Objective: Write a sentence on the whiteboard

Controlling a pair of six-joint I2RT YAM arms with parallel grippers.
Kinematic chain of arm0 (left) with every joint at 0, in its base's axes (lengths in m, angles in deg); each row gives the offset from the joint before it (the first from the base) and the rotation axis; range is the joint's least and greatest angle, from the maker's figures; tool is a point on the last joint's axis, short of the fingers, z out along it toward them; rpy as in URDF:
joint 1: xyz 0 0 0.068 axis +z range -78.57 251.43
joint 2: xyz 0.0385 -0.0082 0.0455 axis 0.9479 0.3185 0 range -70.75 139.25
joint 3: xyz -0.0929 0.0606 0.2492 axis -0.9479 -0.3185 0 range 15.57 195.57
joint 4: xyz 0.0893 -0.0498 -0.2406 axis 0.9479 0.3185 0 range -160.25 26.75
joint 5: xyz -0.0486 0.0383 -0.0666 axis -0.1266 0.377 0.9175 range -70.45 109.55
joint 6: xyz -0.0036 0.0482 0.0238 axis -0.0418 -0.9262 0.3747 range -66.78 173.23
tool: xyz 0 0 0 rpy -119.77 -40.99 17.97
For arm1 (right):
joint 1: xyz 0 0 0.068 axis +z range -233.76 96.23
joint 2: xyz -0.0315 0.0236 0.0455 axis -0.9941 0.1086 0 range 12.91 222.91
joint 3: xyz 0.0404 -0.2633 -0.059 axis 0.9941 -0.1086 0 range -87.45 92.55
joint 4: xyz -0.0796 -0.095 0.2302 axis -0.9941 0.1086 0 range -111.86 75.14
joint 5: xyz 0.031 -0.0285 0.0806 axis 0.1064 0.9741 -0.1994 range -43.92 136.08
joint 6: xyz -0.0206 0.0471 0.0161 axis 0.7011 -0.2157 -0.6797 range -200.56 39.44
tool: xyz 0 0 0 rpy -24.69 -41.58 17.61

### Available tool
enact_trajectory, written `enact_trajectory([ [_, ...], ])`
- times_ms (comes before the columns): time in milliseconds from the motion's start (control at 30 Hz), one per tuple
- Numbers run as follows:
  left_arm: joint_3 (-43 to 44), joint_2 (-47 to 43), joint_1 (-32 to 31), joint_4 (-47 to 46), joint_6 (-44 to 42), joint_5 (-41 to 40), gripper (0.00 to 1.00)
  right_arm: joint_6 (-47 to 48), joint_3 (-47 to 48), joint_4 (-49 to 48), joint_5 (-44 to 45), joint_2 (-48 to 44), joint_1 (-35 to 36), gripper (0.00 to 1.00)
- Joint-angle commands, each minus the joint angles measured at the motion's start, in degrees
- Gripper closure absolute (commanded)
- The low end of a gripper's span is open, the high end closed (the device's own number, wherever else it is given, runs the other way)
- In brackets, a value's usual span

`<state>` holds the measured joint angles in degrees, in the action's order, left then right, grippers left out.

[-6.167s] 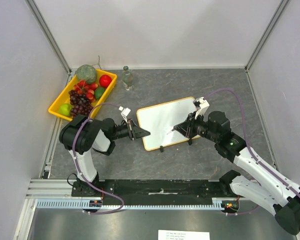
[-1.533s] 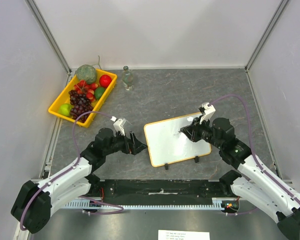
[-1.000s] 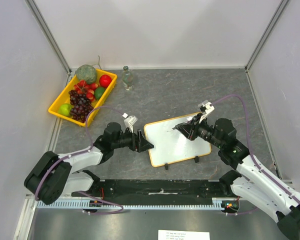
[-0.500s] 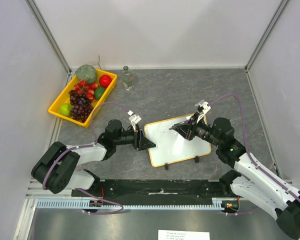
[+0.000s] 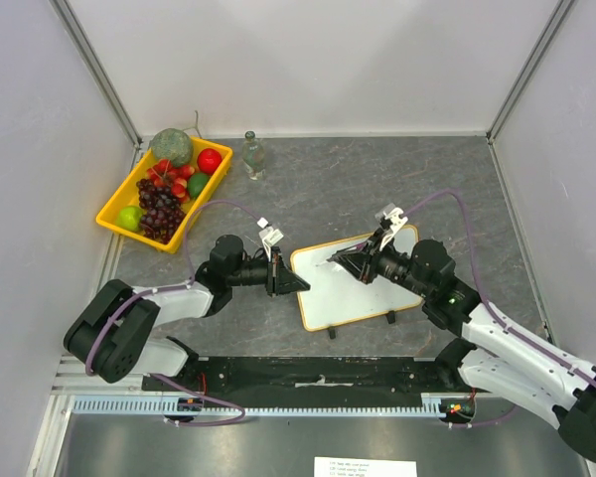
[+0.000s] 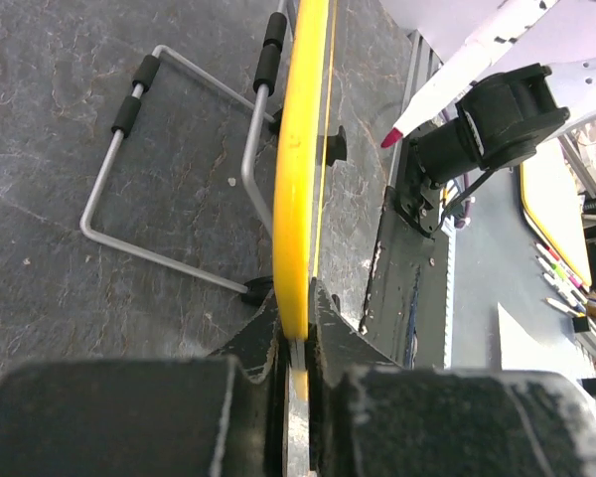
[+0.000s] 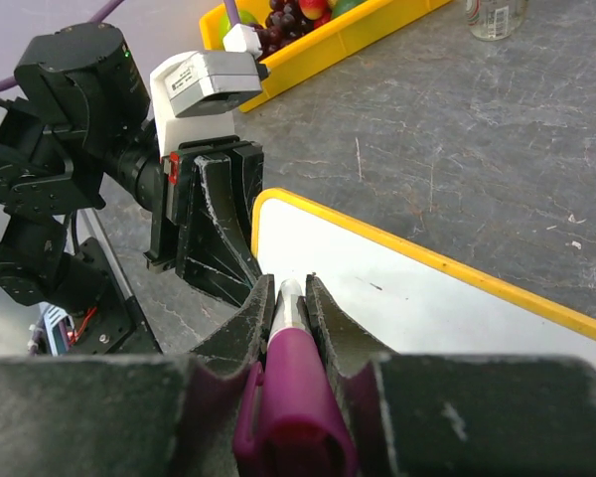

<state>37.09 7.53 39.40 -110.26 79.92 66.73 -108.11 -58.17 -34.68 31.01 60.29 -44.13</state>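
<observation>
- Pinching the whiteboard (image 5: 363,293) by its left edge, my left gripper (image 5: 296,285) is clamped shut on the yellow frame.
- The whiteboard rests on a metal stand on the grey table (image 5: 377,179) between my two arms.
- My right gripper (image 7: 290,298) is closed on a purple marker (image 7: 293,417), tip over the board's left part.

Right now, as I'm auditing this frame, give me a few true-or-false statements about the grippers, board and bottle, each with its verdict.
1. The left gripper is clamped on the edge of the flat white whiteboard with the yellow frame. True.
2. The right gripper is empty. False: it grips a white marker with a purple end.
3. The small clear bottle lies in the yellow plastic fruit tray. False: it stands upright outside, beside the tray.
4. The marker's tip points at the whiteboard's face. True.
</observation>
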Motion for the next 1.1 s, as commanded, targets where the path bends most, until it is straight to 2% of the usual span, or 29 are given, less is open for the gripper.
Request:
enact_trajectory([
  [0,0.46,1.17,0.83,0.19,-3.06,-2.44,0.98,3.73,1.93,-0.89,8.03,0.0,3.68,1.0],
  [300,0.72,1.79,2.23,4.59,-1.57,-3.85,0.98,4.87,-0.36,-3.0,17.7,-2.99,8.44,1.0],
  [633,1.86,4.95,2.68,8.01,0.72,-1.48,0.98,7.86,-1.15,-5.46,21.92,-2.02,11.6,1.0],
  [867,1.69,7.24,2.68,7.58,1.34,-2.0,0.98,10.23,-2.3,-6.96,27.46,-1.67,15.03,1.0],
  [1067,-1.03,4.08,2.59,6.61,1.87,-5.86,0.98,11.03,-1.77,-8.18,31.24,0.08,17.49,1.0],
])
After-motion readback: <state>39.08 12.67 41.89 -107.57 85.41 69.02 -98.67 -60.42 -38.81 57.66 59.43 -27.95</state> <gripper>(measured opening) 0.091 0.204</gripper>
